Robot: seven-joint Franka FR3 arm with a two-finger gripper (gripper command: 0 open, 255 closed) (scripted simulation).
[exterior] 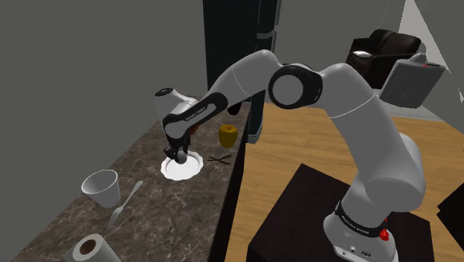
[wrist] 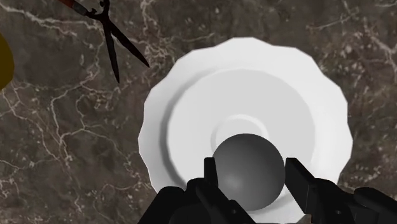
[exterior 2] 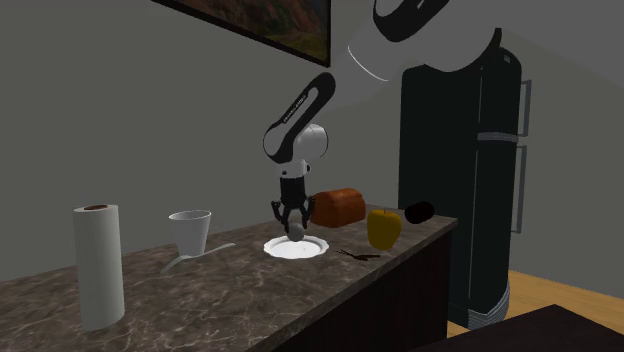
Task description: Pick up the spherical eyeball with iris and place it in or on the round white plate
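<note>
**Inspector:** Position of the item under task?

**Assessor:** The ball (wrist: pixel 247 167) is drawn plain grey, and no iris shows from these angles. It sits between the two fingers (wrist: pixel 299 184) of the pincer (wrist: pixel 252 170), directly over the middle of the plate (wrist: pixel 191 102). The pincer is closed to the ball's width, with a finger pressing on each side, so I judge it held. It is either just above the plate's centre or touching it; I cannot tell which.

**Inspector:** Handling properties?

**Assessor:** These are judgements only. It looks smooth, hard and round, probably light, and likely to be slippery. The hold belongs across its widest line, as it is now. A grip higher or lower would tend to squeeze it out. Once released it will roll easily, but the plate's sunken centre and raised rim should catch it. A low release is advisable.

**Inspector:** Inventory of the counter (wrist: pixel 63 146)?

**Assessor:**
- One ball.
- One white plate with a scalloped edge.
- One pair of scissors (wrist: pixel 114 38), near the plate.
- One yellow pepper (exterior: pixel 228 135), just beyond the scissors.
- One white cup (exterior: pixel 102 187).
- One fork (exterior: pixel 125 205), lying beside the cup.
- One paper roll (exterior 2: pixel 98 265), standing upright.
- One brown loaf (exterior 2: pixel 338 206), behind the plate.

**Inspector:** Any obstruction at the plate?

**Assessor:** Nothing else lies in it.
</note>
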